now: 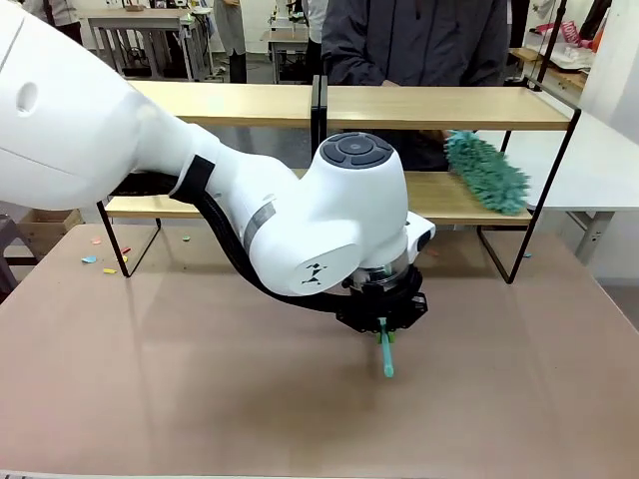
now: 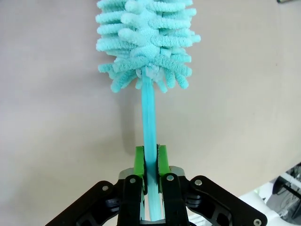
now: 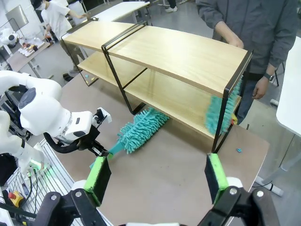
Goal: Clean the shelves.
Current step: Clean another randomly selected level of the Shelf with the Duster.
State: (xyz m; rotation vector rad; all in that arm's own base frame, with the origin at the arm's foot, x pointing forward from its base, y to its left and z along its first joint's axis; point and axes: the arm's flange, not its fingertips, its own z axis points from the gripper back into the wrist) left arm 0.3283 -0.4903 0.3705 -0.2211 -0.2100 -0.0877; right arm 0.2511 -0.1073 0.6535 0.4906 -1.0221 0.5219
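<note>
While clamped in left gripper point(image 2: 151, 159), duster point(image 2: 146, 44) seemingly short of shelves point(image 3: 183, 52).

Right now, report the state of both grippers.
Left gripper: closed on the duster handle.
Right gripper: open, holding nothing.

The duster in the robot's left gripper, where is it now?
In the right wrist view, the teal duster stretches over the tabletop in front of the shelves' lower board, near the centre divider, handle clamped in the left gripper.
</note>
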